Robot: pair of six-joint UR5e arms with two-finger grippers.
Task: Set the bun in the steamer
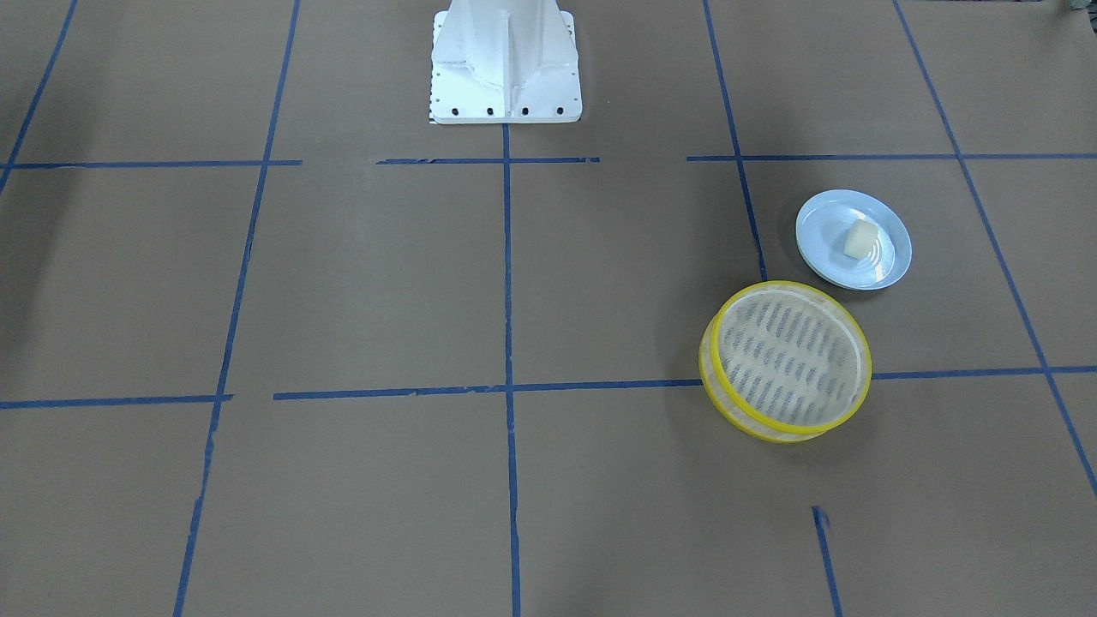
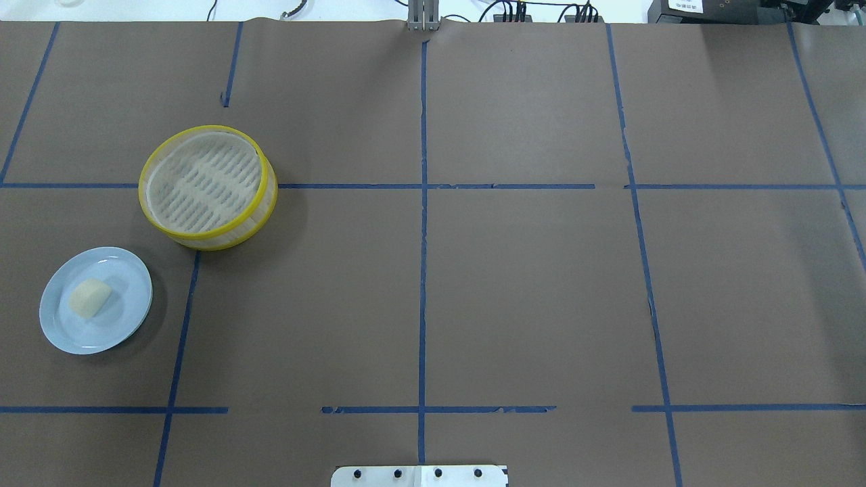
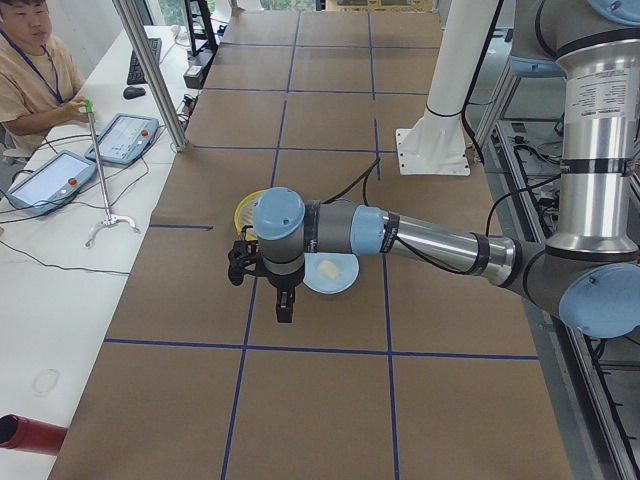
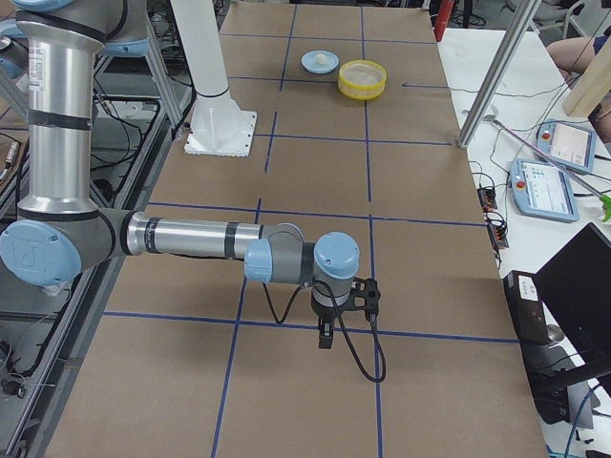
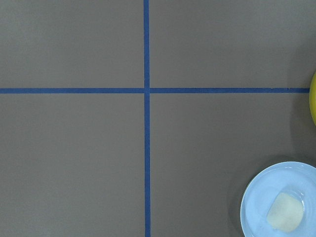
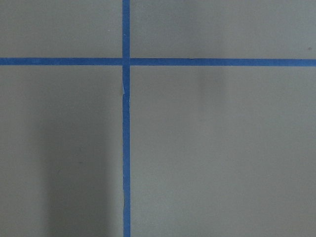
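Observation:
The cream-white bun [image 2: 90, 297] lies on a pale blue plate [image 2: 132, 281] at the table's left. It also shows in the front view [image 1: 860, 237] and the left wrist view [image 5: 285, 212]. The yellow-rimmed steamer [image 2: 206, 186] stands empty just beyond the plate, and shows in the front view [image 1: 787, 360] too. My left gripper [image 3: 285, 308] shows only in the exterior left view, hanging above the table beside the plate; I cannot tell whether it is open. My right gripper [image 4: 326, 336] shows only in the exterior right view, far from both things; I cannot tell its state.
Brown paper with blue tape lines [image 2: 423, 270] covers the table. The robot's white base [image 1: 506, 64] stands at the table's near edge. An operator [image 3: 30, 70] sits beside tablets [image 3: 50, 180] on a side desk, holding a grabber stick [image 3: 100, 170].

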